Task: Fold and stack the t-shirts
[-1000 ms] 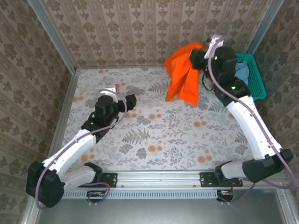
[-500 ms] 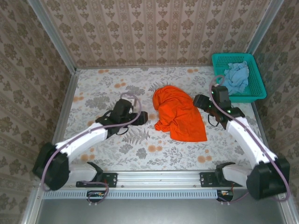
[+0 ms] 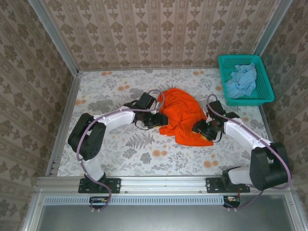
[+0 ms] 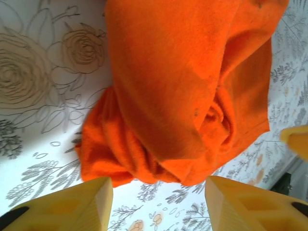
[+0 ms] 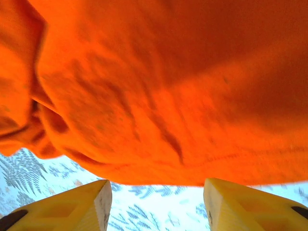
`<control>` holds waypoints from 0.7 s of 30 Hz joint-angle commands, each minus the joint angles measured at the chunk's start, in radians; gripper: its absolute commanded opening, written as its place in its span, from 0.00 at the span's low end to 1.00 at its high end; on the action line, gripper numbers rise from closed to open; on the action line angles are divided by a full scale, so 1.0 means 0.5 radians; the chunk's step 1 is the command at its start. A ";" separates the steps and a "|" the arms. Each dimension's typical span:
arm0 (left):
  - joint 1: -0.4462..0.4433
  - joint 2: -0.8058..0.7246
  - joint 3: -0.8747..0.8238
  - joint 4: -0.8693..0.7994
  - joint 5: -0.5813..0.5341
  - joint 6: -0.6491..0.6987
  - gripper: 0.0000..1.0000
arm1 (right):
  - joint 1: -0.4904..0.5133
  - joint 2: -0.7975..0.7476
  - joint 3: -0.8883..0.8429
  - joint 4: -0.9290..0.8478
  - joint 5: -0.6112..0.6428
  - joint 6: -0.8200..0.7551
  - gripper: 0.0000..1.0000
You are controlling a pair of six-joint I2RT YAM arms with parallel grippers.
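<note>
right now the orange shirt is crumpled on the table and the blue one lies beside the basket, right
No: the blue shirt lies inside the teal basket, not beside it, as the top external view shows. The orange shirt part is right.

You see one bright orange t-shirt (image 3: 185,113), one pale blue t-shirt (image 3: 242,79). Teal basket (image 3: 248,100); worktop (image 3: 106,86) printed with grey-orange florals.

- No legible text, brand, number or sign on the orange t-shirt (image 3: 185,118).
- None legible on the teal basket (image 3: 238,57) or the floral table (image 3: 110,86).
</note>
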 commanded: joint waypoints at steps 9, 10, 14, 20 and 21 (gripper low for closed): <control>0.037 0.248 0.297 -0.491 -0.080 0.250 0.57 | 0.005 0.233 -0.195 0.085 -0.103 0.218 0.58; 0.043 0.249 0.301 -0.500 -0.090 0.286 0.59 | 0.005 0.246 -0.196 0.104 -0.089 0.231 0.58; 0.039 0.350 0.365 -0.500 0.032 0.356 0.57 | 0.006 0.213 -0.213 0.186 -0.017 0.259 0.58; 0.037 0.501 0.465 -0.501 0.109 0.407 0.48 | -0.001 0.281 -0.189 0.288 0.100 0.232 0.55; 0.035 0.515 0.475 -0.504 0.119 0.411 0.47 | -0.007 0.304 -0.186 0.298 0.101 0.232 0.53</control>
